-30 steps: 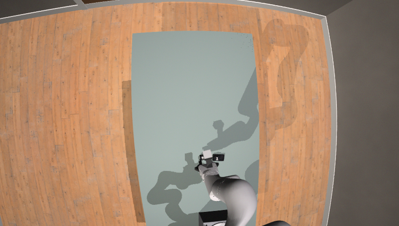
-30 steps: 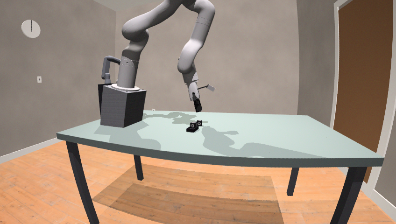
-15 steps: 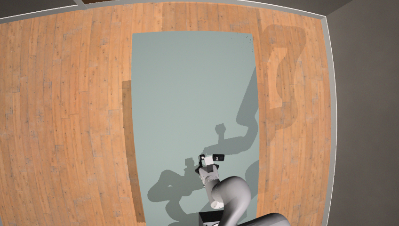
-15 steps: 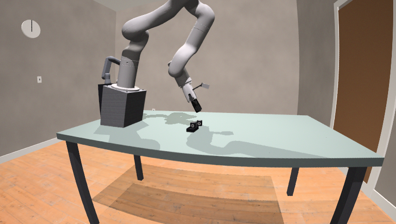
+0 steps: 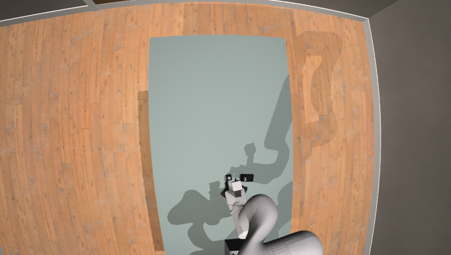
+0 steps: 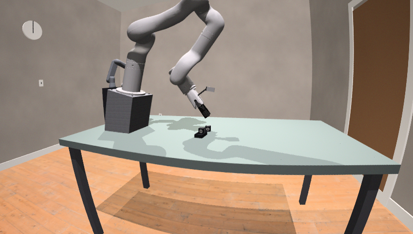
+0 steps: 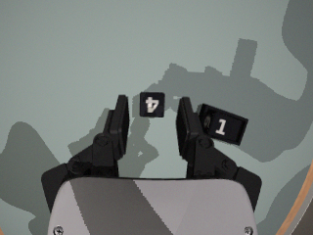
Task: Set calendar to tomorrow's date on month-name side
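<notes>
Well, at left of the exterior frame the arm (image 5: 259, 211) (image 6: 188, 62) rises from its dark pedestal (image 5: 234, 244) (image 6: 118, 111), arches across the top and folds back down to the middle. There the gripper (image 5: 232, 181) (image 6: 206, 116) (image 7: 153, 109) slants down to the right, above the table (image 5: 202, 110) (image 6: 275, 136) (image 7: 59, 44) and apart from both cubes. Its jaws stand partly open, holding nothing. At the wrist frame's centre, the loose cube (image 5: 228, 177) (image 6: 208, 127) (image 7: 152, 104) shows an upside-down 4 on top; right of it, the tray (image 5: 252, 177) (image 6: 198, 135) (image 7: 239, 132) carries the other cube (image 5: 245, 178) (image 6: 201, 130) (image 7: 221, 127), with a 1 on top. The exterior view shows instead a 0 on a side of each cube, and the gripper's height, which the top view hides.
</notes>
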You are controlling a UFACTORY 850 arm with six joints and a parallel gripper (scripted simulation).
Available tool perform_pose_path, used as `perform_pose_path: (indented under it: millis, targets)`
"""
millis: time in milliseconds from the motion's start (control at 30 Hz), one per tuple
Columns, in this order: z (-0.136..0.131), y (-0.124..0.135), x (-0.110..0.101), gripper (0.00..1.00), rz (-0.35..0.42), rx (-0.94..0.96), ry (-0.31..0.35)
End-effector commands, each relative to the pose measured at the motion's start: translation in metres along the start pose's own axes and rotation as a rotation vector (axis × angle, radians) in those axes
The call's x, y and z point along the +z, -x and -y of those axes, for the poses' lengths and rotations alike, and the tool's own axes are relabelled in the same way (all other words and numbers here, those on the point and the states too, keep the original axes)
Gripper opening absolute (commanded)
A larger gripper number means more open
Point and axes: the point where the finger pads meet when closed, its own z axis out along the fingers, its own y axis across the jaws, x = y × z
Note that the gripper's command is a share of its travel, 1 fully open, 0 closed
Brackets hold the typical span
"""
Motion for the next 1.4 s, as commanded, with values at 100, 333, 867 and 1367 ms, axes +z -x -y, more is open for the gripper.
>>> perform_pose_path:
  millis: [100,333,867,1367]
  targets:
    - [0.0001,0.0007,-0.0013,0.47,-0.110,0.001,-0.001]
    - [0.0001,0.0032,-0.0006,0.47,-0.132,0.000,0.000]
    - [0.0001,0.0083,-0.0003,0.47,-0.353,0.001,0.000]
    - [0.0001,0.0084,-0.0002,0.47,-0.353,0.001,0.000]
